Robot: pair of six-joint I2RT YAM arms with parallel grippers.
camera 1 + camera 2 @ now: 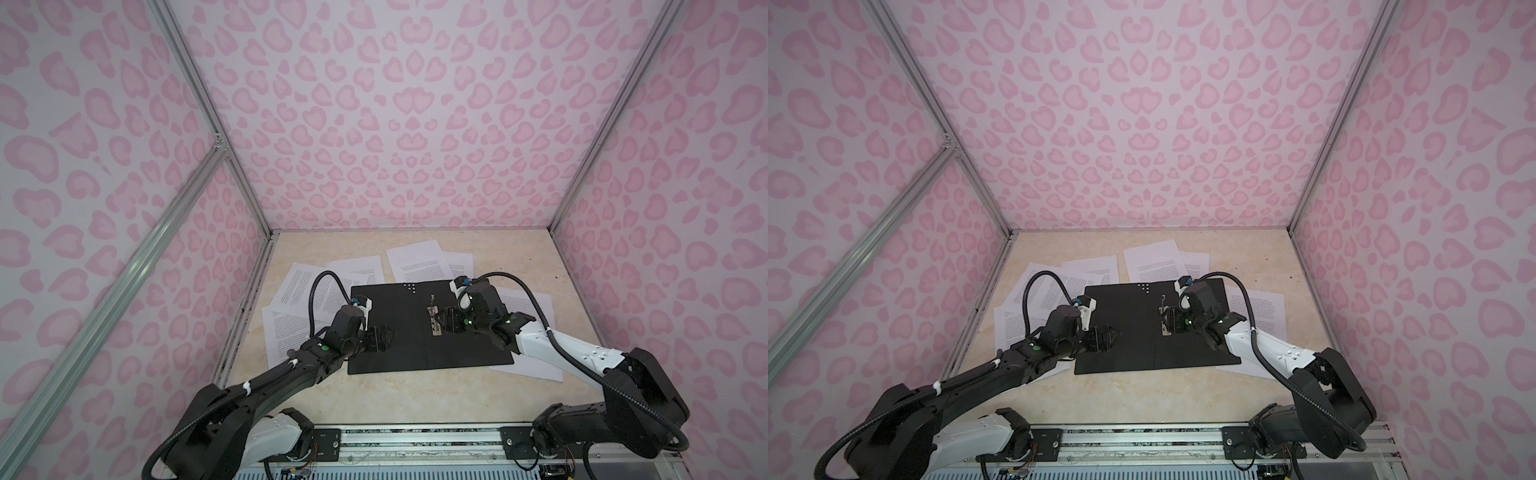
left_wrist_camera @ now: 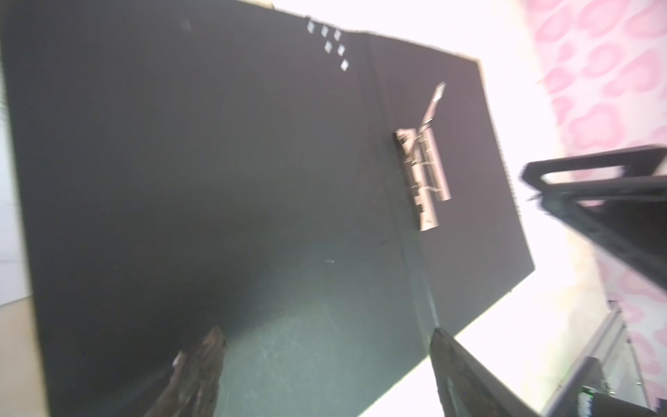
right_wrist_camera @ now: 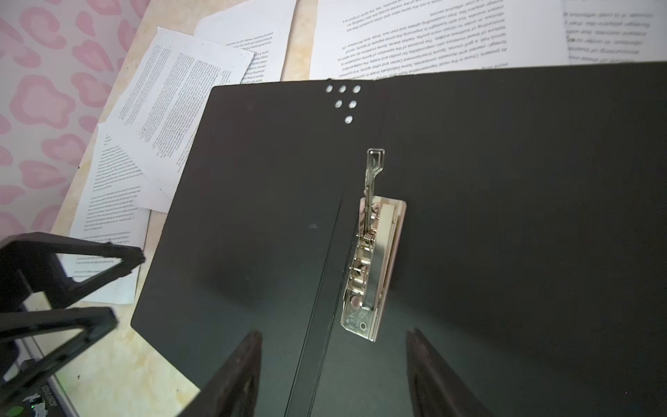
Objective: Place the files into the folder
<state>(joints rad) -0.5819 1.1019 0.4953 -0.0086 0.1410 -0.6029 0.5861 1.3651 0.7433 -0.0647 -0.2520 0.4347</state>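
The black folder (image 1: 407, 336) (image 1: 1133, 336) lies open and flat in the middle of the table. Its metal clip (image 3: 371, 267) (image 1: 434, 320) sits just right of the spine, with the lever pointing toward the far edge. Several files (image 1: 417, 264) (image 3: 180, 90) lie loose around and partly under the folder. My left gripper (image 2: 326, 335) (image 1: 384, 336) hangs open over the folder's left half, with nothing between its fingers. My right gripper (image 3: 334, 334) (image 1: 446, 322) is open right beside the clip, straddling the spine, and holds nothing.
More sheets lie at the left edge (image 1: 286, 336) and at the right under the right arm (image 1: 528, 307). Pink patterned walls (image 1: 395, 124) close in three sides. An aluminium rail (image 1: 415, 440) carrying both arm bases runs along the front.
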